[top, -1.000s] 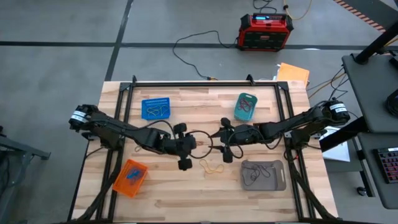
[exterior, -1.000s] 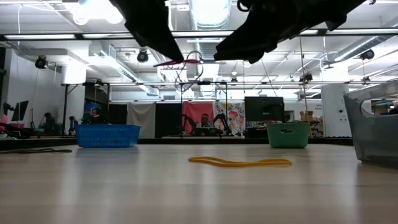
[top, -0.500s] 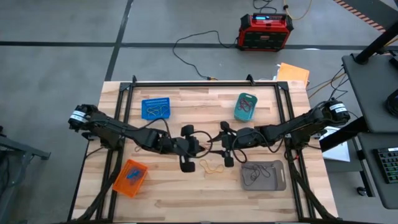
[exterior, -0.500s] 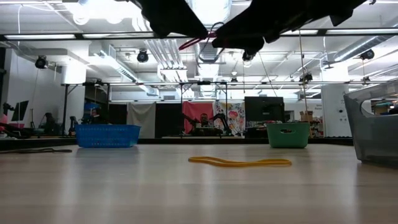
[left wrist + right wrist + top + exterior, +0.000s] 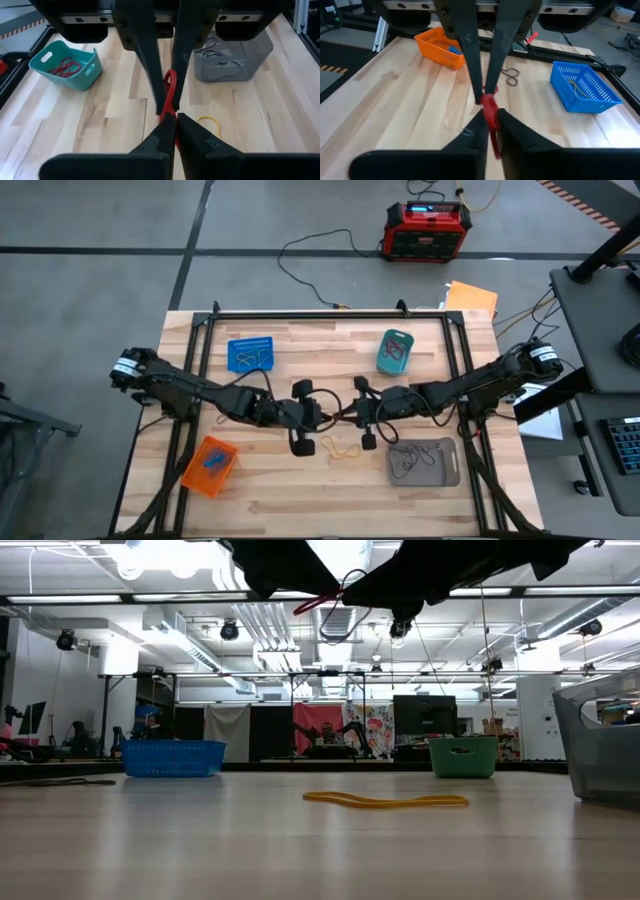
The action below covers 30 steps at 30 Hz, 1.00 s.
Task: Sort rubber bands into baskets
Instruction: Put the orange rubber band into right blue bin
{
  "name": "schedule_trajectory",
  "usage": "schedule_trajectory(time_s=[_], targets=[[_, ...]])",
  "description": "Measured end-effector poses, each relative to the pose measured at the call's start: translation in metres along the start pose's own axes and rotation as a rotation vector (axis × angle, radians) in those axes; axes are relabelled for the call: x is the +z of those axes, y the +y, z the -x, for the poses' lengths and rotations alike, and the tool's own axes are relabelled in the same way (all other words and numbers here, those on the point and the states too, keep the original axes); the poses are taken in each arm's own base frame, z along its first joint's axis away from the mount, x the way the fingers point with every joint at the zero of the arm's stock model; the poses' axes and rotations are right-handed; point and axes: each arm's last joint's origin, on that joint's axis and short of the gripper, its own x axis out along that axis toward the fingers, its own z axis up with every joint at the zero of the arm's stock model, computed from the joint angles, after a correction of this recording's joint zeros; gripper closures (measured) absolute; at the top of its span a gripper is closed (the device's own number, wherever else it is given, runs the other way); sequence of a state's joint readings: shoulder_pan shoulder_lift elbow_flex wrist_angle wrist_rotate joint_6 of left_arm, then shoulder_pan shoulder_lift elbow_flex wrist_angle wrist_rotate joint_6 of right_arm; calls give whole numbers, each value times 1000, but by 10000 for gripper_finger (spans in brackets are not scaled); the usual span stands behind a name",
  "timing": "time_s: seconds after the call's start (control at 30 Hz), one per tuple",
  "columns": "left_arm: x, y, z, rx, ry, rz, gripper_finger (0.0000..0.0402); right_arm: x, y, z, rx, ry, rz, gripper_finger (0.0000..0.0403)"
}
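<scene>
1. Two dark robot arms meet above the middle of a wooden table (image 5: 300, 490), tip to tip.
2. The left hand (image 5: 172, 107) is pressed together on a red rubber band (image 5: 170, 87), held in the air.
3. The right hand (image 5: 489, 102), partly open a second ago, has just closed on the same band from the opposite side. Both hands now pinch it together.
4. This looks like a handover: the left hand would next need to let go.
5. Below the hands, a yellow rubber band (image 5: 345, 448) lies loose on the table.
6. Behind the right hand stands the teal basket (image 5: 393, 352), which already holds red bands, the likely destination.
7. The grey basket (image 5: 425, 462) sits beside the right hand; the blue basket (image 5: 250, 355) and orange basket (image 5: 209, 466) flank the left arm.
</scene>
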<state>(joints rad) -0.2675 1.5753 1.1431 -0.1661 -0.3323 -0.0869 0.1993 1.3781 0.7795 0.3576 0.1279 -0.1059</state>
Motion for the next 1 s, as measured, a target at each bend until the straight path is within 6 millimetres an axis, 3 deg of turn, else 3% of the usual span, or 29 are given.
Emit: schedule_trajectory(time_s=[0.13, 0.27, 0.4, 0.5, 0.63, 0.83, 1.0], targets=[[-1, 0, 0, -7, 7, 3, 388, 0, 0, 0, 1, 1, 1, 391], [-1, 2, 0, 14, 16, -1, 343, -2, 0, 0, 1, 17, 1, 393], [-5, 6, 1, 156, 48, -23, 288, -6, -2, 2, -32, 73, -20, 393], [-8, 11, 7, 254, 90, -42, 256, -9, -14, 7, -174, 185, -45, 393], [-9, 16, 16, 335, 112, -36, 229, -8, -44, 18, -422, 443, -98, 394], [-10, 18, 19, 371, 123, -27, 219, -1, -114, 49, -685, 790, -319, 394], [-12, 17, 15, 375, 130, -25, 221, -6, -164, 77, -713, 907, -567, 394]])
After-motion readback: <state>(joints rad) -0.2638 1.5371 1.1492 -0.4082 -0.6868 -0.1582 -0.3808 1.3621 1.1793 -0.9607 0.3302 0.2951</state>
